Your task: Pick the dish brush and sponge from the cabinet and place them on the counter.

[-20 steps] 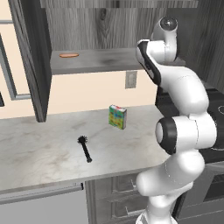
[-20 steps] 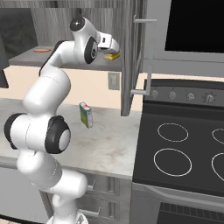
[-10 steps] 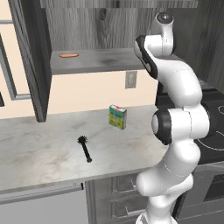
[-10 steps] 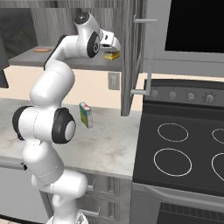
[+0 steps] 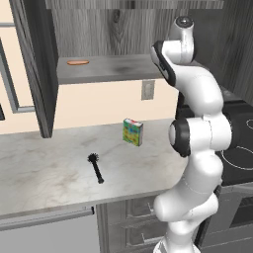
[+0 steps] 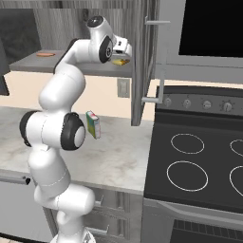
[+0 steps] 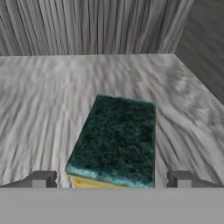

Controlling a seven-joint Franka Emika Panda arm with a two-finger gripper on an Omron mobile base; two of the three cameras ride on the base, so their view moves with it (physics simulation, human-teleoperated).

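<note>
I'm seeing my pincer (image 7: 111, 179) standing wide open, gripping nothing, its tips flanking the sponge (image 7: 116, 142) at centre frame on the cabinet shelf (image 7: 39, 105), sponge's near edge cut off.

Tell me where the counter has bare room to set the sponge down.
The counter is bare left of the dish brush, and between the multicoloured box and the stovetop. The tightest spot is between brush and box. The sponge lies on the cabinet shelf.
</note>
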